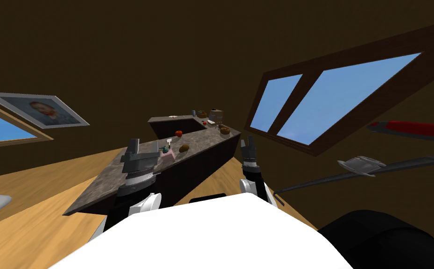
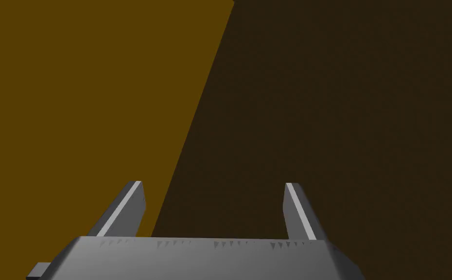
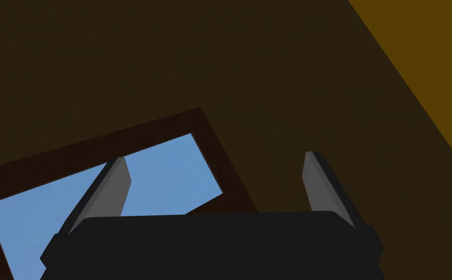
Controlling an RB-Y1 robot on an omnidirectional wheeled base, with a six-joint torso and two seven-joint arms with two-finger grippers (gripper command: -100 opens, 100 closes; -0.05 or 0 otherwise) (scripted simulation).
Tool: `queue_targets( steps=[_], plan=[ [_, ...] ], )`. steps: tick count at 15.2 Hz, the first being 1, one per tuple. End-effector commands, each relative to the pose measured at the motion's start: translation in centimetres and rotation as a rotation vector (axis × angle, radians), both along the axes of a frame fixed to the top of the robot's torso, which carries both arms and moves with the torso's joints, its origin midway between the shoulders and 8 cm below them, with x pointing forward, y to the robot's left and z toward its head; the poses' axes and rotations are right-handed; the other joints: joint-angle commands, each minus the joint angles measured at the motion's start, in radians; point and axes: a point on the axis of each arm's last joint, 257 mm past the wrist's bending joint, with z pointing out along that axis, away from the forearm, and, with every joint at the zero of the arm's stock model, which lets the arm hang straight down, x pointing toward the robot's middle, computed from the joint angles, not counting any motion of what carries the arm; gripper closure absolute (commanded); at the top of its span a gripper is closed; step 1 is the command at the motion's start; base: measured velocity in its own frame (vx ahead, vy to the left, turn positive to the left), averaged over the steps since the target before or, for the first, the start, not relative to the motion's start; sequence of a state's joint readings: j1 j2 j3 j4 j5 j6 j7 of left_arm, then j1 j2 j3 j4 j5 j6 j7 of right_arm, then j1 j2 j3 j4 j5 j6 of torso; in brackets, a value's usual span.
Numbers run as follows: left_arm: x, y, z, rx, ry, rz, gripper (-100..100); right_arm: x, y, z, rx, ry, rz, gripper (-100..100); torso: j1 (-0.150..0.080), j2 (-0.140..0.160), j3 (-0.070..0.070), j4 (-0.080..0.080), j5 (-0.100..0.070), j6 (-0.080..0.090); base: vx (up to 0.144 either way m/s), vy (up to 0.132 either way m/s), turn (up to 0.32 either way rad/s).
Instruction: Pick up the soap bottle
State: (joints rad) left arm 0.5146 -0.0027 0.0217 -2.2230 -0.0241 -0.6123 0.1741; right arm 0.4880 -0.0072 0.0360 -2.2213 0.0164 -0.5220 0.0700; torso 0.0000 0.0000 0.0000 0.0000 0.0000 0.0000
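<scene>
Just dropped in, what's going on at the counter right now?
Nothing is picked up yet. The robot faces a stone-topped counter, where the pink soap bottle with a white pump stands untouched beside a brown potato. The left gripper is open and raised near the bottle, empty. The right gripper is open and empty too, held up off the counter's end.

Counter [image 1: 118,180] ran ahead and off to the right, with a short leg turning left at its far end. Soap bottle [image 1: 166,152] stood on it just right of the left gripper [image 1: 143,145], an oval lump [image 1: 184,148] sat just right of the bottle, and a round fruit [image 1: 178,133] lay behind both. Right gripper [image 1: 248,141] hung off the counter's right side, well apart from the bottle, with a window [image 1: 332,98] on the wall beyond.
</scene>
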Motion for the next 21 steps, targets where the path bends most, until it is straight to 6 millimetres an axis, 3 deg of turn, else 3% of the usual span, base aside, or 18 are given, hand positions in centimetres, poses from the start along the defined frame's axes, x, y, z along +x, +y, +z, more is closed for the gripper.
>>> queue_targets(
  steps=[1,4,12,14,15,21],
  plan=[
    [0.7,-0.2,-0.5,0.023,0.023,-0.018,-100,0.0,0.0,0.0,0.000,0.000,0.000,0,0.000,0.000,0.000,0.000,0.000,0.000,0.000,0.000,0.000],
    [2.3,-0.4,-1.7,0.053,0.072,-0.042,-100,0.0,0.0,0.0,0.000,0.000,0.000,0,-0.001,0.000,0.000,0.000,0.000,0.000,-0.002,-0.018,-0.014],
    [9.0,0.2,-6.2,0.115,0.257,-0.076,-100,0.0,0.0,0.0,0.000,0.000,0.000,0,-0.001,0.000,0.000,0.000,0.000,0.000,-0.002,-0.023,-0.015],
    [9.3,0.4,-6.9,0.112,0.278,-0.073,-100,0.0,0.0,0.0,0.000,0.000,0.000,0,-0.001,-0.001,0.000,0.000,0.000,0.000,0.001,-0.021,-0.012],
    [10.9,0.8,-7.8,0.123,0.320,-0.074,-100,0.0,0.0,0.0,0.000,0.000,0.000,0,-0.001,-0.001,0.000,0.000,0.000,0.000,-0.002,-0.020,-0.008],
    [14.6,2.3,-10.8,0.139,0.440,-0.059,-100,0.0,0.0,0.0,0.000,0.000,0.000,0,-0.001,-0.001,-0.001,0.000,0.000,0.000,0.001,-0.023,-0.017]
  ],
)
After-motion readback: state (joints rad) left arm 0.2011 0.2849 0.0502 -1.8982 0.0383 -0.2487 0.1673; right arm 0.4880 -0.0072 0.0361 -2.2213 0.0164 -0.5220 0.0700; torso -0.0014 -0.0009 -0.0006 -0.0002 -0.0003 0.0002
